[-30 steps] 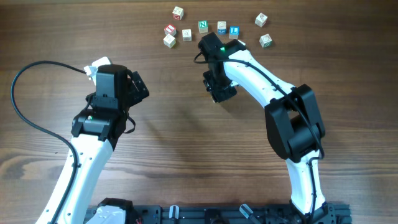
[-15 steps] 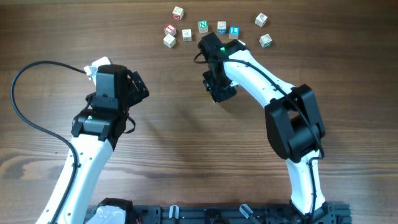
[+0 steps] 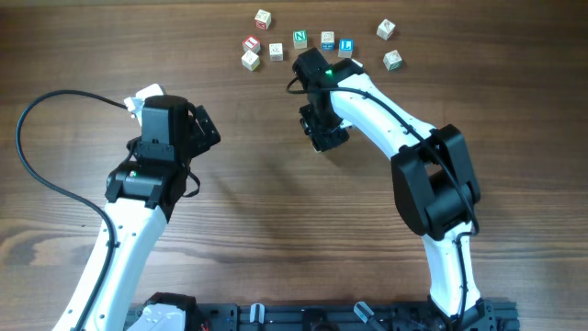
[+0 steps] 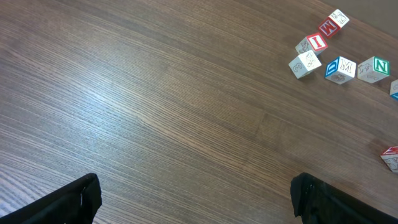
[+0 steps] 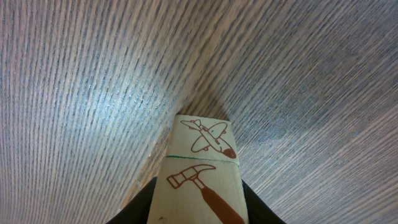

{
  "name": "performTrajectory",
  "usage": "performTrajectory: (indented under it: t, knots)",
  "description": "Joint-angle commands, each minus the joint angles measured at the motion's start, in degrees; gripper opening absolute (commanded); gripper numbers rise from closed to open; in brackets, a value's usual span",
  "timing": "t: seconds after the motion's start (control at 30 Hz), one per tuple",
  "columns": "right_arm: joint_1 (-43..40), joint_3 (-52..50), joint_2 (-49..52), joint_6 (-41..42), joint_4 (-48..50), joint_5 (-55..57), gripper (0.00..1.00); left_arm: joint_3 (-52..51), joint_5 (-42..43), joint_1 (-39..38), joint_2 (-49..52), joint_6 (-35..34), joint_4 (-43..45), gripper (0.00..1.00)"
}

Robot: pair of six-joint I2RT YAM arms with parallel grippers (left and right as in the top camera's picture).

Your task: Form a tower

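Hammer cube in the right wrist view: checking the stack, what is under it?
An airplane cube, flush beneath the hammer cube and apparently standing on the table. The right gripper's fingers cover the hammer cube's sides.

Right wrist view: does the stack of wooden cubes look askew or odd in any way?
Nothing stands out. The stack of two pale wooden cubes sits flush, with its edges in line, and is held in the right claw.

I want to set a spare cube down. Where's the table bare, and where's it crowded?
Bare table stretches between the left gripper and the right gripper gripping the tower, and left of the loose cubes, which crowd the far side.
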Motion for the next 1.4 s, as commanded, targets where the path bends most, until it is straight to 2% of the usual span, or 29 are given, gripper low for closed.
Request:
performTrajectory:
  t: [0.0, 0.27, 0.47, 0.5, 0.67, 0.77, 0.83, 0.87, 0.97, 1.13, 1.27, 1.37]
  knots:
    - [-0.24, -0.52, 1.51, 2.54, -0.57, -0.46, 0.34, 0.26, 0.31, 0.42, -0.42, -0.74, 0.00, 1.00]
    - [-0.26, -0.52, 1.51, 9.07, -1.60, 0.46, 0.30, 0.26, 0.31, 0.42, -0.42, -0.74, 0.00, 1.00]
    - [-0.24, -0.52, 1.51, 10.56, -1.31, 0.87, 0.38, 0.28, 0.31, 0.42, -0.42, -0.74, 0.00, 1.00]
    - [-0.24, -0.52, 1.51, 10.54, -1.16, 0.96, 0.44, 0.26, 0.33, 0.42, -0.42, -0.74, 0.00, 1.00]
    - [-0.24, -0.52, 1.51, 10.51, -1.14, 1.14, 0.59, 0.26, 0.31, 0.42, -0.42, -0.74, 0.00, 1.00]
    - [-0.24, -0.52, 1.51, 10.23, -1.36, 1.07, 0.82, 0.26, 0.31, 0.42, -0.42, -0.74, 0.00, 1.00]
    - [-0.24, -0.50, 1.44, 7.15, -1.64, 1.05, 0.96, 0.26, 0.31, 0.42, -0.42, -0.74, 0.00, 1.00]
    - [-0.24, -0.46, 1.44, 4.63, -1.62, 1.07, 1.00, 0.26, 0.31, 0.42, -0.42, -0.74, 0.00, 1.00]
    - [-0.26, -0.09, 0.68, -1.53, -1.79, 1.09, 1.00, 0.26, 0.31, 0.42, -0.42, -0.74, 0.00, 1.00]
    - [-1.03, 0.42, -3.76, -3.45, -5.01, 5.20, 1.00, 0.26, 0.31, 0.42, -0.42, -0.74, 0.00, 1.00]
    - [-3.08, 0.42, -8.02, -18.99, -2.75, 5.16, 1.00, 0.26, 0.31, 0.42, -0.42, -0.74, 0.00, 1.00]
    - [-4.44, 0.46, -9.60, -36.85, -1.97, 4.26, 1.00, 0.26, 0.31, 0.42, -0.42, -0.72, 0.00, 1.00]
